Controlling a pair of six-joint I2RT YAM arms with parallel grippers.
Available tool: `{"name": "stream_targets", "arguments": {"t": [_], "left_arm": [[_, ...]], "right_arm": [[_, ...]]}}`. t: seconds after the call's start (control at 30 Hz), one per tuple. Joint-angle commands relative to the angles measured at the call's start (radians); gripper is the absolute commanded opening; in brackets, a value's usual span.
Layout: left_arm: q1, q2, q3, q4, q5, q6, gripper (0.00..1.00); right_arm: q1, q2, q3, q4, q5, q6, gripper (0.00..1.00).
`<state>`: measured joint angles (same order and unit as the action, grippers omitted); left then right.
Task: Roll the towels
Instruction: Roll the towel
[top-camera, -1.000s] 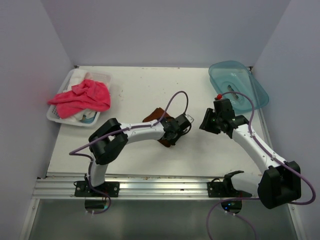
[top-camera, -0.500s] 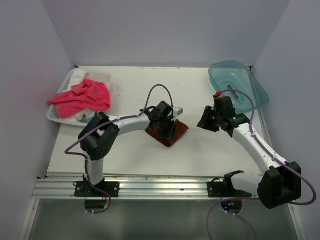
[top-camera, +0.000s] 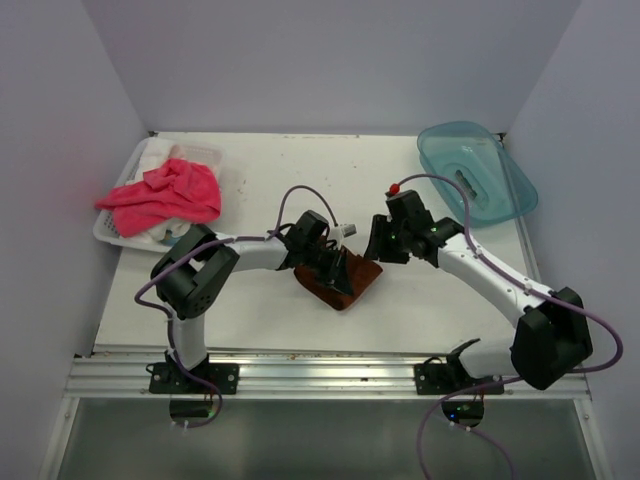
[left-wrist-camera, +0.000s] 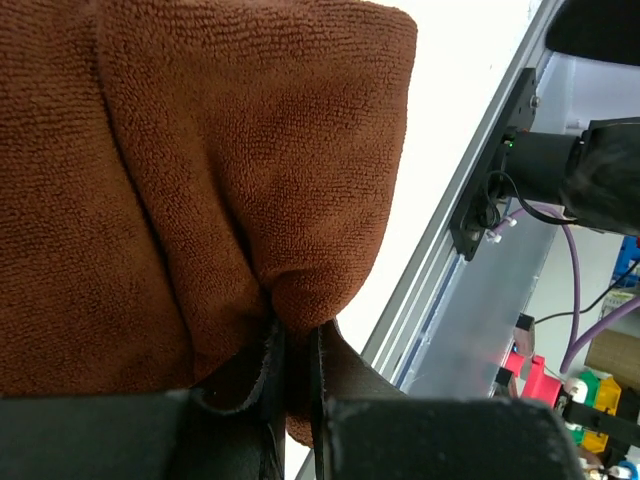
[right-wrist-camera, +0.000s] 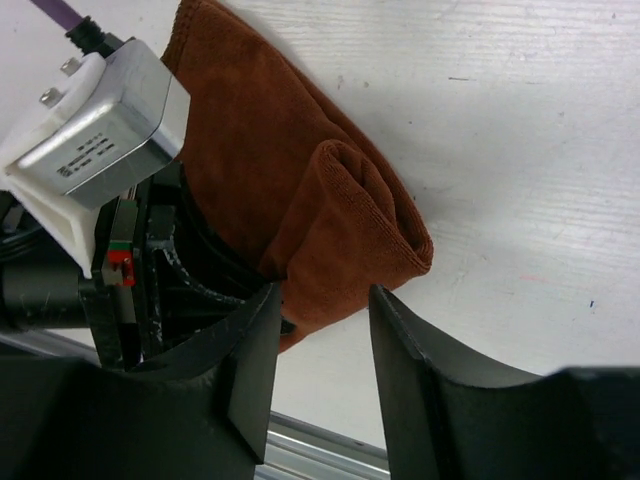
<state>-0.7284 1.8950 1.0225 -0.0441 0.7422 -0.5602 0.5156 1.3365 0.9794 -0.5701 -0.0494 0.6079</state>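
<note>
Two grippers crowding one rust-brown towel (top-camera: 362, 276) on the table (top-camera: 260, 190): left gripper (left-wrist-camera: 296, 352) pinching a fold, right gripper (right-wrist-camera: 325, 300) spread just beside the folded end. Could tug the roll loose if pulled apart. Pink towel (top-camera: 165, 192) waiting in basket (top-camera: 110, 233).

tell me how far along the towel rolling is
Done: nothing finished. The brown towel is only folded over on itself, not a tight roll.
In hand: the left jaws pinch a fold of it, and the right jaws stand open at its folded end.
Left: finish that roll, then roll the pink towel, which lies heaped over the basket.
</note>
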Motion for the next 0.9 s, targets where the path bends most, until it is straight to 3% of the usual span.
{"name": "stream_targets", "arguments": {"t": [0.0, 0.1, 0.33, 0.47, 0.73, 0.87], "left_arm": [[0.001, -0.037, -0.007, 0.061, 0.042, -0.03, 0.0], [0.003, -0.031, -0.002, 0.058, 0.04, -0.029, 0.0], [0.003, -0.019, 0.004, 0.058, 0.042, -0.029, 0.0], [0.003, -0.027, 0.005, 0.047, 0.036, -0.023, 0.0], [0.009, -0.036, 0.001, 0.056, 0.042, -0.033, 0.0], [0.011, -0.04, -0.001, 0.056, 0.042, -0.035, 0.0]], "right_arm": [[0.015, 0.024, 0.059, -0.036, 0.082, 0.033, 0.43], [0.027, 0.058, 0.076, -0.03, 0.053, 0.036, 0.28], [0.06, 0.144, 0.068, 0.036, 0.032, 0.049, 0.18], [0.06, 0.278, 0.073, -0.023, 0.112, 0.061, 0.04], [0.058, 0.29, 0.093, -0.03, 0.16, 0.078, 0.02], [0.058, 0.13, 0.07, -0.014, 0.193, 0.089, 0.13]]}}
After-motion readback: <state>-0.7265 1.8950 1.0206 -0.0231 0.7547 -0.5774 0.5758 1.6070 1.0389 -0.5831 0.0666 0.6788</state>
